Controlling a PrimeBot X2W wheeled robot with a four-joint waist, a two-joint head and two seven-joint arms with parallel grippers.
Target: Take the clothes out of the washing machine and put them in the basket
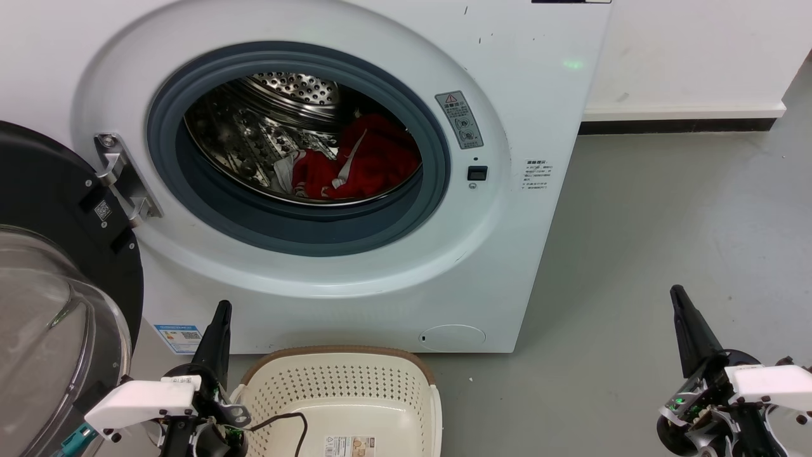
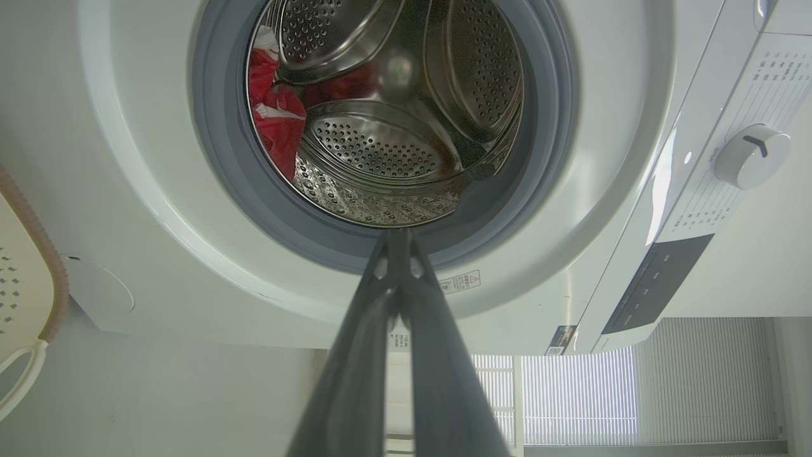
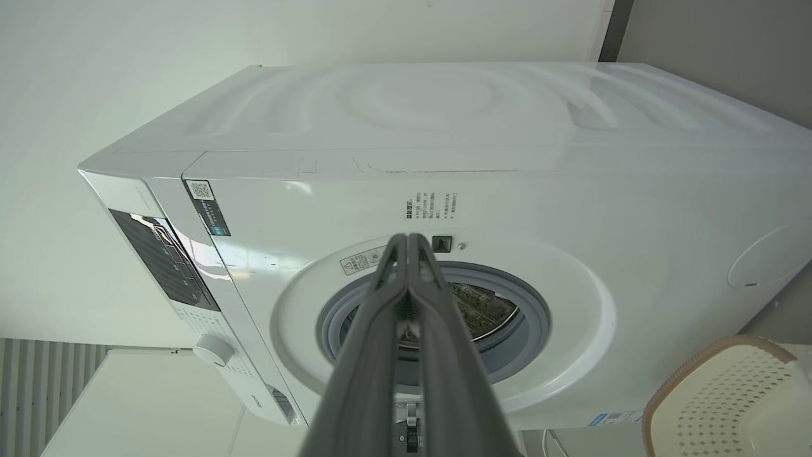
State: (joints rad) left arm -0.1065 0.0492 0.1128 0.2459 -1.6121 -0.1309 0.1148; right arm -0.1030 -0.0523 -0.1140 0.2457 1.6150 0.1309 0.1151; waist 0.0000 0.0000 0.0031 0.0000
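Lying crumpled in the washing machine's [image 1: 520,254] perforated steel drum [image 1: 254,139] are red clothes [image 1: 374,162]. Both the left gripper [image 1: 222,311] and right gripper [image 1: 677,295] are closed and empty above the smooth grey floor [image 1: 666,222].

A grey floor [image 1: 666,222] meets a white wall [image 1: 698,51] along a black baseboard [image 1: 672,125]; pale slatted blinds [image 2: 571,393] show in the left wrist view.

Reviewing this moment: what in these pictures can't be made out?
Number of clothes: head view, bunched, partly behind the grey rim of the washing machine.
Basket front: head view, cut by the bottom edge.
Sticker text: head view, too small.
Door: head view, cut by the left edge.
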